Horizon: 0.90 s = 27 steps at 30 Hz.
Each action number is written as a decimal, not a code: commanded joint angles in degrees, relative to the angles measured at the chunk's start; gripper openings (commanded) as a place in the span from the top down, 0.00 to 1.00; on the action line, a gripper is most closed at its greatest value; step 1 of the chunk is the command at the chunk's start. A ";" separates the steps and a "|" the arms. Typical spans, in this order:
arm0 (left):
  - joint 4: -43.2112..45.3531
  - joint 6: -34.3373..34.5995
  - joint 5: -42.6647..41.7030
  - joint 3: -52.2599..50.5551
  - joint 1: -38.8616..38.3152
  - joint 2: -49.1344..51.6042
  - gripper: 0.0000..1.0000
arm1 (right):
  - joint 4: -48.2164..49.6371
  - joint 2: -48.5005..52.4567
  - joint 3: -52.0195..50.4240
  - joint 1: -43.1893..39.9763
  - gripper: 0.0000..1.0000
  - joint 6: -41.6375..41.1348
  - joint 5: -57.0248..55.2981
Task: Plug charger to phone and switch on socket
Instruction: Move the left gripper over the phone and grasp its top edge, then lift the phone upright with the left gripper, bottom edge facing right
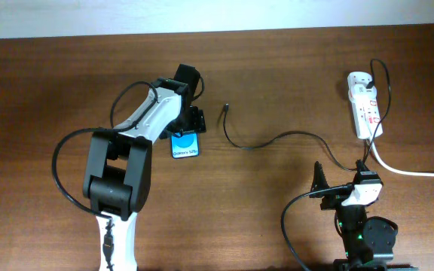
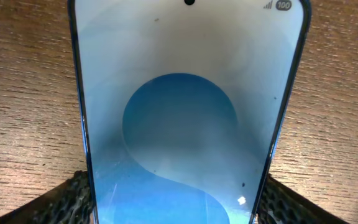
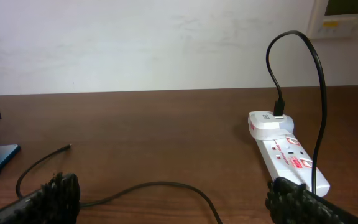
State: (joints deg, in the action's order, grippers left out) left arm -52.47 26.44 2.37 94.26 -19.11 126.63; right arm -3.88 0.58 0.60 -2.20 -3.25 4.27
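The phone [image 1: 186, 145] lies on the table [image 1: 277, 68], its blue screen and white text strip showing below my left gripper [image 1: 190, 123]. In the left wrist view the phone [image 2: 185, 112] fills the frame, and the left gripper [image 2: 179, 202] has a finger against each long edge. The charger's connector tip [image 1: 226, 108] lies free to the phone's right. Its thin black cable [image 1: 292, 134] runs towards the socket [image 1: 365, 105] at the far right. My right gripper [image 1: 343, 183] is open and empty, in front of the socket [image 3: 284, 149], with the cable [image 3: 154, 184] lying ahead of its fingers [image 3: 173, 208].
A thick white cord [image 1: 413, 172] runs from the socket to the right edge. A black plug [image 3: 279, 107] sits in the white adapter at the socket's far end. A pale wall [image 3: 166, 43] stands behind the table.
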 commanded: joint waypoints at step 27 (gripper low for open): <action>-11.50 -4.20 -1.33 19.41 -0.17 1.07 0.93 | -0.28 -0.37 -0.28 0.35 0.02 -0.44 -0.26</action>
State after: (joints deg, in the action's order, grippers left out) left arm -62.94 23.11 1.93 110.54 -19.11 127.72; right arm -3.88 0.58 0.60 -2.20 -3.25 4.27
